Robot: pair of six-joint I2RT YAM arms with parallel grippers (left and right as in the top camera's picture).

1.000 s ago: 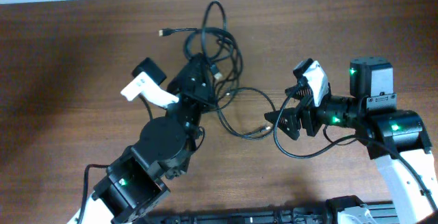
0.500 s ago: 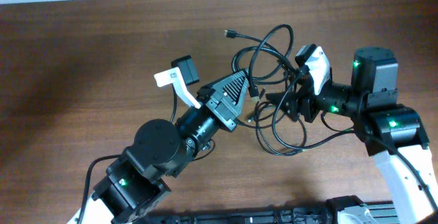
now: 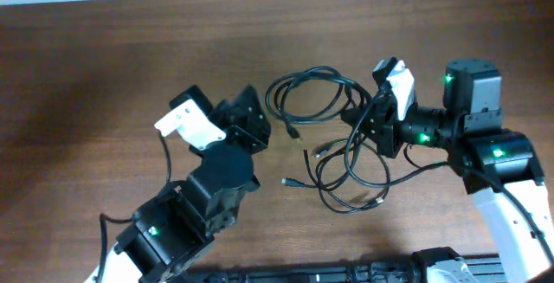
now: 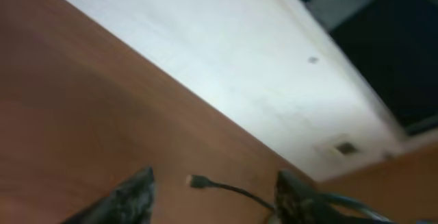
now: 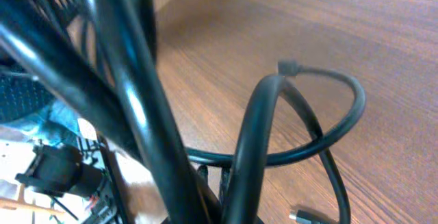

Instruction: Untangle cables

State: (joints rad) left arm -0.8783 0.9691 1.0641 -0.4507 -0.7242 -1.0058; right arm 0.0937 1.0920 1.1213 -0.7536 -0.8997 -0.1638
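Cables [image 3: 333, 140] hang in one loose tangle above the bench [image 3: 86, 75], between my two arms and nearer the right one. From overhead, the tangle's long axis runs on a slant, from where it loops out at the far left down to overlapping coils at the near right. Several small plug ends [image 3: 294, 133] stick out of its left side and point toward the left arm. The right end effector [image 3: 363, 127] sits at the tangle's right flank, clamped down on a strand, with cords fanning away from it both farther and nearer. The left end effector [image 3: 255, 120] is just beside the far-left loop, apart from it, and holds nothing. The left wrist view gives me what overhead hides. Its two fingertips [image 4: 130, 196] stand well apart at the bottom of the frame. Beyond the gap one plug end [image 4: 198, 181] hangs above the wood, pointing left in that frame with its cord trailing off to the right. That picture is blurred, with a pale surface [image 4: 205, 59] past the bench edge. The right wrist view is crowded by cords hard against the lens, rising steeply from the bottom of the frame, so I cannot see its fingers there. Behind them one strand arches over the wood grain.
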